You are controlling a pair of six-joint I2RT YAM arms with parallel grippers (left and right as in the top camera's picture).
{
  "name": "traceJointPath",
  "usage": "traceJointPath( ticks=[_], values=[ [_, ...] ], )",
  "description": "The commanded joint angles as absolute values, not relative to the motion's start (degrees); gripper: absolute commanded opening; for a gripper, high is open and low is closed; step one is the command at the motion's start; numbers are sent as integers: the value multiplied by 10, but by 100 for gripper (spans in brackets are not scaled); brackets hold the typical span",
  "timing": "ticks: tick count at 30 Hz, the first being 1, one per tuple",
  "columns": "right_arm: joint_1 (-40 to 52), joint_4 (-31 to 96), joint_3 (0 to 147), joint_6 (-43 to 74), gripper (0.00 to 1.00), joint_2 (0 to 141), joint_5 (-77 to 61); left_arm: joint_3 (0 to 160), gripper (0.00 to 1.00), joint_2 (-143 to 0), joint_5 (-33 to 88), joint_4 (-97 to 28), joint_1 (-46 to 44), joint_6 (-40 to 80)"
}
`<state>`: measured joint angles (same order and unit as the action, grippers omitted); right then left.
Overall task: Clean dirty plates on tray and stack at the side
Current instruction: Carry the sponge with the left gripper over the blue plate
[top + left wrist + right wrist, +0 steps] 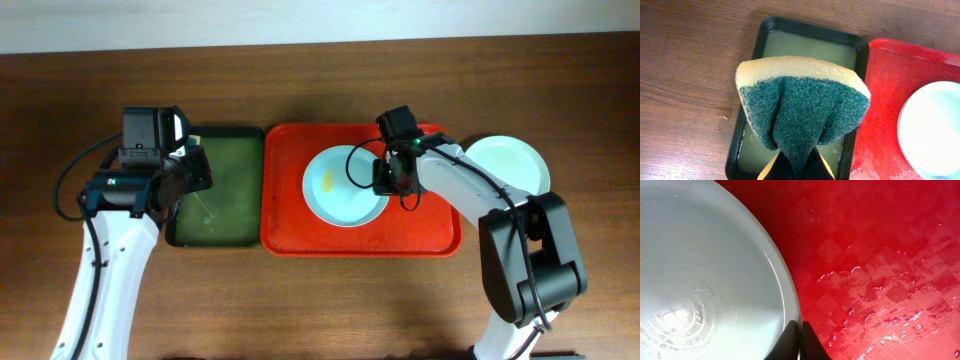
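The right gripper (799, 339) is narrowed to a slit and pinches the right rim of a pale plate (343, 200), one finger inside the rim and one outside it. That plate lies flat in the middle of the red tray (300, 225), wet inside, with a small yellow smear (328, 182) left of its centre. Water beads cover the tray floor beside it. A second plate (512, 165) sits on the counter (300, 300) just past the tray's right end. The left gripper (795, 171) is clamped on a folded sponge (800, 100), green scouring face outward, held above the dark green tray (228, 215) of cloudy liquid.
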<state>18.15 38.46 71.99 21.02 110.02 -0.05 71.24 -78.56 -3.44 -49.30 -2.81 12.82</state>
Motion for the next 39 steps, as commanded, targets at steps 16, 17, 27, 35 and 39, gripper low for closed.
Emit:
traceJointPath(
  ticks=[16, 17, 27, 35, 39],
  values=[
    [180, 387, 714, 214, 4, 1110, -128, 714, 0, -791, -23, -493, -26, 119],
    [180, 390, 714, 214, 4, 1110, -136, 714, 0, -791, -23, -493, -26, 119],
    [180, 465, 714, 214, 5, 1110, -150, 714, 3, -791, -23, -494, -26, 119],
    [180, 461, 714, 178, 4, 1110, -144, 714, 0, -791, -23, -498, -26, 119],
    [180, 461, 714, 178, 4, 1110, -144, 714, 0, -791, -23, -498, -26, 119]
  ],
)
